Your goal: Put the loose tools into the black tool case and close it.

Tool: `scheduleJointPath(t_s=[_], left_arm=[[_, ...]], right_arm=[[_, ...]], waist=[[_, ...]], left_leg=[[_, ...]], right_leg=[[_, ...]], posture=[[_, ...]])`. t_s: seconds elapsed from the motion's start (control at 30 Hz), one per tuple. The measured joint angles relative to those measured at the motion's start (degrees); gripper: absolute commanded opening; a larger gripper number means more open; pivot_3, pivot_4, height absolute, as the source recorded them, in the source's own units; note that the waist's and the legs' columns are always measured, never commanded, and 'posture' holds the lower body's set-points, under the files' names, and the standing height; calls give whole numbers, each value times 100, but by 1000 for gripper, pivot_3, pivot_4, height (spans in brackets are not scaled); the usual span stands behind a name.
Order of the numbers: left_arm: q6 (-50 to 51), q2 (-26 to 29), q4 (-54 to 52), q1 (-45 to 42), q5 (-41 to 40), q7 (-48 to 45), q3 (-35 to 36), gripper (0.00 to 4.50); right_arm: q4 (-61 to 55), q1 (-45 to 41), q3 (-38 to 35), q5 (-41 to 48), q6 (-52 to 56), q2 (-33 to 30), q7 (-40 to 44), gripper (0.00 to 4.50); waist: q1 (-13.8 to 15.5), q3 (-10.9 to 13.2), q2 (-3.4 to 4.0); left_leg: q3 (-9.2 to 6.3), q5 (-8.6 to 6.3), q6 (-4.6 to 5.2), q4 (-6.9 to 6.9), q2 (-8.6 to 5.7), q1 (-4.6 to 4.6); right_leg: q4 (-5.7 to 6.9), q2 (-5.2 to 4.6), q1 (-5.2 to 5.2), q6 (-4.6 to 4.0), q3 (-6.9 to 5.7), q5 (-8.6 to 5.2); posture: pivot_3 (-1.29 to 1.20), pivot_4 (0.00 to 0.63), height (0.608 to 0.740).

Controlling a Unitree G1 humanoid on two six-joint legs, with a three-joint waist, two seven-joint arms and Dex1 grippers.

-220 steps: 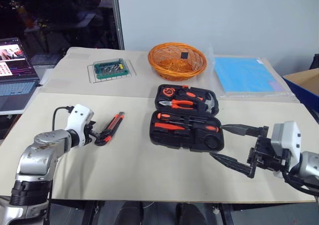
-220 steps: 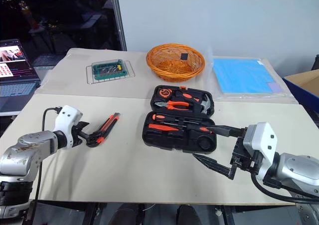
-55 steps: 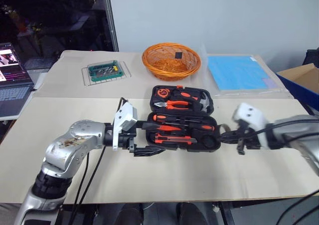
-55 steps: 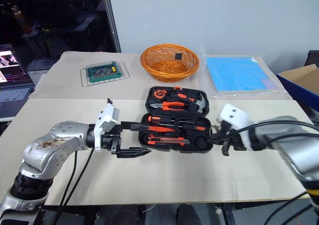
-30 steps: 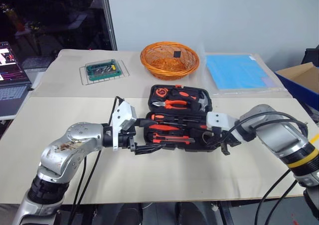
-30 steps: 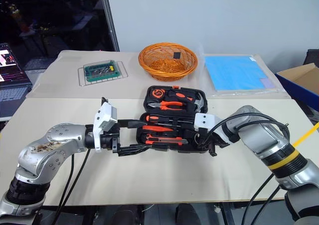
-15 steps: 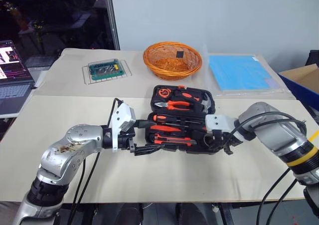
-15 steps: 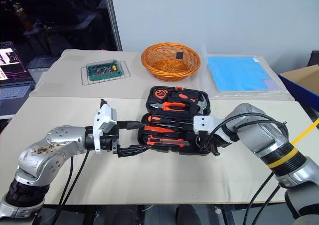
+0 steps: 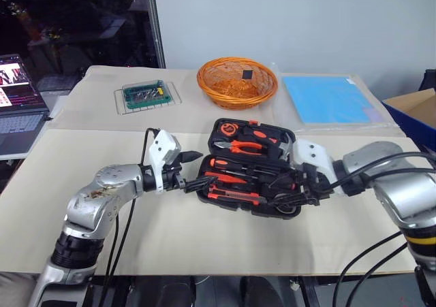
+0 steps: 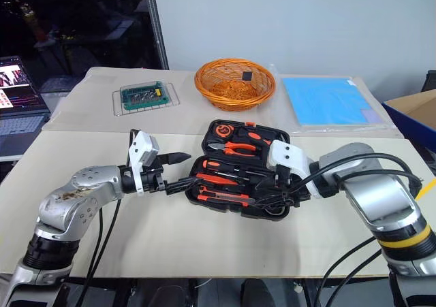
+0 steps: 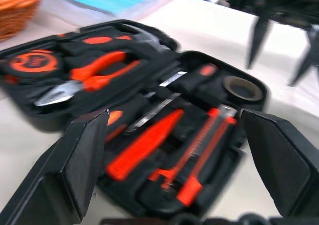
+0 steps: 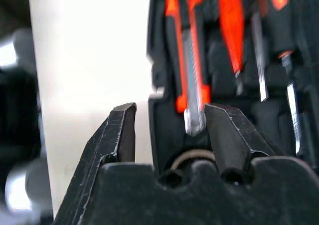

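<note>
Tools (image 9: 235, 184) all sit in the case (image 9: 253, 167) mid-worktop, so closing's the step: right hand (image 10: 262, 197), fingers apart, straddles its near-right edge, left hand (image 9: 194, 171) wide apart at its left end; next, prob. fold near half over.

Beige tabletop (image 9: 204, 246), seam across the middle. Pale grey wall (image 9: 306, 21) behind. Dark window (image 9: 68, 21) at far left, metal post (image 9: 157, 28) beside it. Laptop (image 9: 20, 99) on a side desk. Cardboard box (image 9: 415, 106) at right.
</note>
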Motion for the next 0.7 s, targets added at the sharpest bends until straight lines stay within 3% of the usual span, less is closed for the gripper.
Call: scheduleJointPath(t_s=[0.2, 0.27, 0.3, 0.37, 0.5, 0.63, 0.7], left_arm=[[70, -558, 500, -300, 291, 913, 97, 4497], [479, -880, 788, -598, 451, 1556, 134, 4497], [742, -995, 942, -786, 504, 1828, 133, 4497], [1157, -1162, 1245, -1060, 516, 2124, 201, 4497], [1673, -1539, 1876, -1564, 518, 2473, 284, 4497], [1822, -1446, 2238, -1823, 665, 2368, 27, 4497], [1834, -1306, 2411, -1870, 749, 2216, -94, 3997]], right_arm=[[-361, 389, -1060, -442, 61, 1351, -2327, 2544], [-553, 430, -1153, -883, 589, 1825, -3416, 2544], [-581, 344, -1113, -965, 1182, 1810, -3734, 2805], [-645, 197, -1325, -877, 2082, 1865, -3881, 3282], [-869, 165, -1499, -868, 2724, 2217, -4299, 4480], [-728, -12, -1620, -863, 3488, 2228, -4518, 4480], [-524, -77, -1692, -871, 3695, 2159, -4631, 4500]], waist=[[-8, 0, -1], [2, 0, 0], [4, 0, 0], [1, 0, 0], [-17, 0, 0], [-88, 0, 0], [-123, 0, 0]], left_leg=[[-2, 4, -6, 0, -5, 0], [-3, 10, -15, 0, -8, -1], [-7, 18, -16, 1, -16, -10], [-10, 18, -15, 1, -16, -9], [-16, 17, -15, 0, -14, -10], [-13, 17, -15, -1, -15, -10], [-15, 17, -15, -2, -13, -8]], right_leg=[[6, 0, -1, 5, 3, 4], [16, -1, -4, 6, 3, 4], [18, -3, -8, 13, 3, 7], [14, -3, -2, 14, 3, 9], [11, 2, -4, 14, 2, 8], [11, 1, -5, 13, 4, 9], [11, 2, -4, 11, 3, 8]], posture=[[0, 150, 740], [0, 150, 740], [0, 150, 740], [0, 150, 740], [0, 150, 740], [0, 150, 740], [0, 150, 740]])
